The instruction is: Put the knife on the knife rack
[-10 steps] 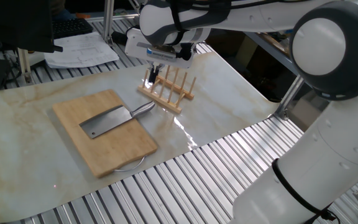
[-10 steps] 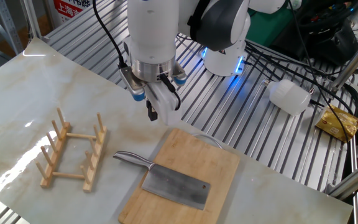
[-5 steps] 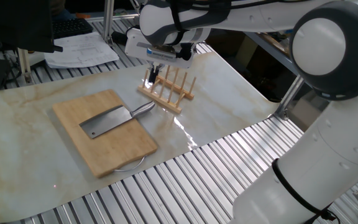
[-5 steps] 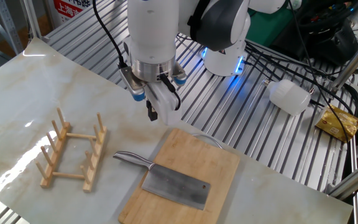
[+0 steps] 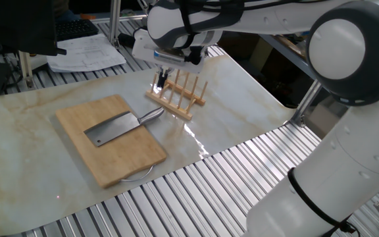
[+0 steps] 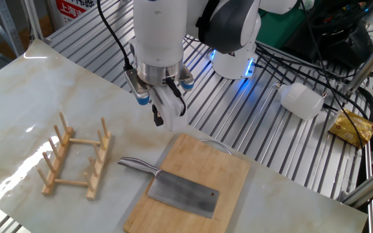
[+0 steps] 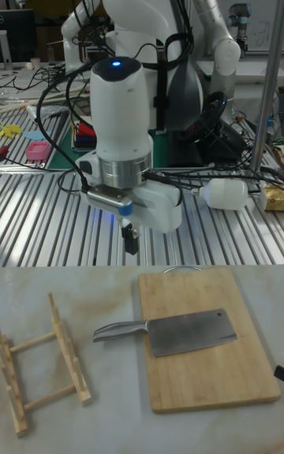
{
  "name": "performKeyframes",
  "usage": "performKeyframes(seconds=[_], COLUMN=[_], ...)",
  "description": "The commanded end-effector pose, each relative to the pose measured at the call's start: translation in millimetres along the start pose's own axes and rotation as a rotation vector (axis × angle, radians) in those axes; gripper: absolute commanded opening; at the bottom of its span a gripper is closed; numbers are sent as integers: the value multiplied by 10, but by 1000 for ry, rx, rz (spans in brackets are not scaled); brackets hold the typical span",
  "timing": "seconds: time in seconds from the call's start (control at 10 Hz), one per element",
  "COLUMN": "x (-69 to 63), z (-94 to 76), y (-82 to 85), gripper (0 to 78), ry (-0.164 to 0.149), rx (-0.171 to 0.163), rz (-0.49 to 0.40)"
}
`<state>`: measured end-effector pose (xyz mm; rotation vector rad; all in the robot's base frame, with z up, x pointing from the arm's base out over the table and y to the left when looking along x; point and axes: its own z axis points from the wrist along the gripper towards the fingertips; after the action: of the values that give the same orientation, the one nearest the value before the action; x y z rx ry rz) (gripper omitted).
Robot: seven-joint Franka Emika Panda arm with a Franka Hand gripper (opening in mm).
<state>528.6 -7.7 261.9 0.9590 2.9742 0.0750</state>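
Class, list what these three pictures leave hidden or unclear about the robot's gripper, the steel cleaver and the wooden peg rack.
- Two-finger gripper: tall fixed view shows one dark finger shape, so open or shut is unclear.
- Gripper, one fixed view: fingertips overlap the light-wood peg rack behind.
- Grey steel cleaver: underside hidden against the bamboo cutting board.
- Rack, tall fixed view: cut off at left edge.

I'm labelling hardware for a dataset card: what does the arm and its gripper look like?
The arm is glossy white with rounded joint housings, a silvery metal ring at the wrist and a blue light glowing on top. Black cables run along it. The gripper has a white body with blue accents and two slim dark fingers.
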Motion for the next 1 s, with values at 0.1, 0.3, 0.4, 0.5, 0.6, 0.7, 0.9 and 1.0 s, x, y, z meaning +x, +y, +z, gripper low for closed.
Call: performKeyframes(seconds=[0.1,0.3,0.4,0.5,0.6,0.7,0.9,1.0], x=[-137,-176,-197,-224,-237,-244,-259,-252], z=[116,180,213,270,322,357,456,493], y=[37,50,57,67,77,84,99,105], gripper=[0,0,0,0,0,0,0,0], ry=[-28,-30,-29,-26,-28,-30,-29,-29], rx=[18,19,18,18,19,21,19,18], rz=[286,334,359,393,413,424,454,464])
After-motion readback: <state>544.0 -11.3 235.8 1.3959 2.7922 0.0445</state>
